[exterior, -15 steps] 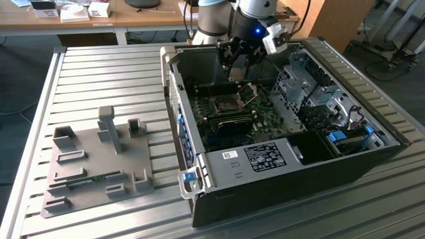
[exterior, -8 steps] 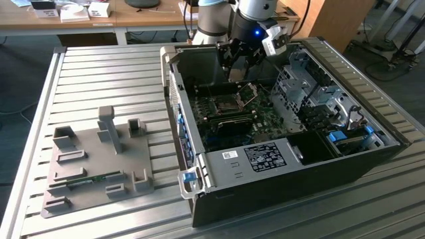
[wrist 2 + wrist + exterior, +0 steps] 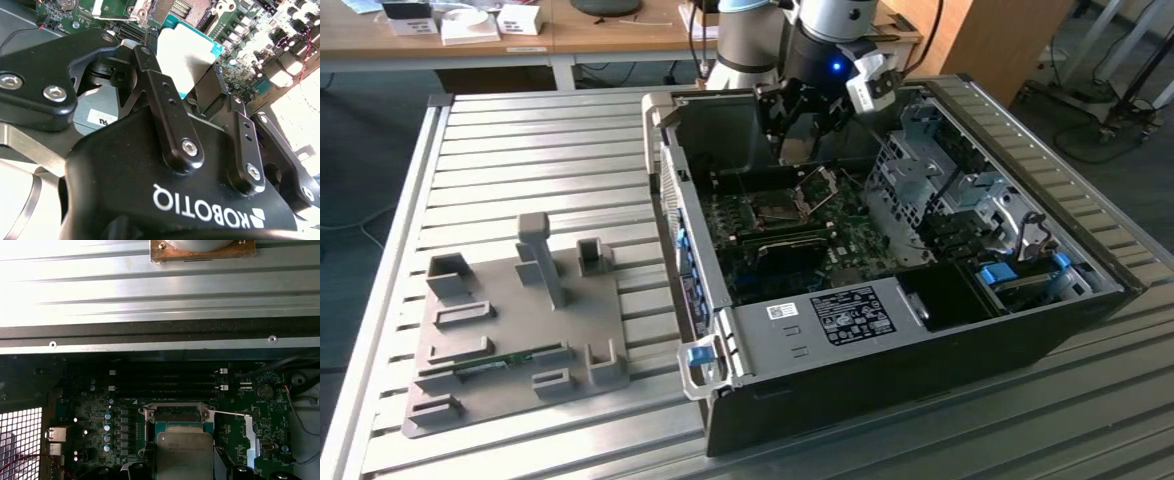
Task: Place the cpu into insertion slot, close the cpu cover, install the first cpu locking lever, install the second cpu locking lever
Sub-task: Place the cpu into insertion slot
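Several grey holders [image 3: 540,250] stand up from a fixture plate [image 3: 520,330] near the worktop's [image 3: 547,130] edge at the exterior view's left, and one of them carries a thin green strip [image 3: 487,365]. An open computer case [image 3: 881,350] fills the worktop's other half, well apart from the plate. Inside the case lie a green board [image 3: 854,235], a grey drive cage [image 3: 921,170] along the side at the exterior view's right, and long black memory slots [image 3: 165,380] between the case wall and the insertion slot [image 3: 175,414]. The arm [image 3: 834,30] hangs over the case's far end. Its gripper [image 3: 182,70] has its jaws drawn in to the width of the cpu [image 3: 187,47] and grips it by two opposite edges, with the silvery top and green rim showing. In the first wrist view the cpu hangs above the board, not seated, and hides part of the slot. In the exterior view the cpu cover [image 3: 822,186] stands raised beside the slot. The gripper's black body blocks much of the second wrist view, where the slot is cut off at the picture's edge. The fine metal parts round the slot's rim are hard to tell apart. The worktop is bare ribbed aluminium, and beyond its far edge stand wooden desks [image 3: 520,40] with small white boxes [image 3: 470,25].
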`<state>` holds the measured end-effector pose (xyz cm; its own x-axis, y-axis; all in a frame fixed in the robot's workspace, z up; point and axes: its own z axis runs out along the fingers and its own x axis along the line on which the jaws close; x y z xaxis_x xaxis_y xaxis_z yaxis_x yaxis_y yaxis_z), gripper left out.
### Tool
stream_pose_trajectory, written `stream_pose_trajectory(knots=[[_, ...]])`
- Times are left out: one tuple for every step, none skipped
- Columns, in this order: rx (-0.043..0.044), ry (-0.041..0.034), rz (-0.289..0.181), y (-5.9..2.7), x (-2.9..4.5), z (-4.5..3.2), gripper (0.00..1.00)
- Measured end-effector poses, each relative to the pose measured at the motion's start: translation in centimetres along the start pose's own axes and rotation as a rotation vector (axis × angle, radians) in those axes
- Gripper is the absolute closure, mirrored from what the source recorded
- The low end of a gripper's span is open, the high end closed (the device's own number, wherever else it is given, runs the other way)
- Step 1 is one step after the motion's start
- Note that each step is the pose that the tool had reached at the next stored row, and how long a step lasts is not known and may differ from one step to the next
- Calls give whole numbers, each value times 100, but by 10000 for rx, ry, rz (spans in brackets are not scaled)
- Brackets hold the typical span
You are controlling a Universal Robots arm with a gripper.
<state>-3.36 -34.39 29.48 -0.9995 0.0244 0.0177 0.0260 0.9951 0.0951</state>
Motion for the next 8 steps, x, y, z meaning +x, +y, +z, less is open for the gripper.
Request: stream_pose_trajectory(knots=[[2, 1, 0, 0, 0, 2, 46], [4, 2, 0, -1, 0, 3, 46], [3, 2, 0, -1, 0, 5, 46], [4, 2, 1, -1, 0, 5, 46], [4, 2, 0, -1, 0, 5, 46], [3, 2, 0, -1, 0, 6, 46], [4, 2, 0, -1, 0, 6, 46], [2, 1, 0, -1, 0, 9, 46]])
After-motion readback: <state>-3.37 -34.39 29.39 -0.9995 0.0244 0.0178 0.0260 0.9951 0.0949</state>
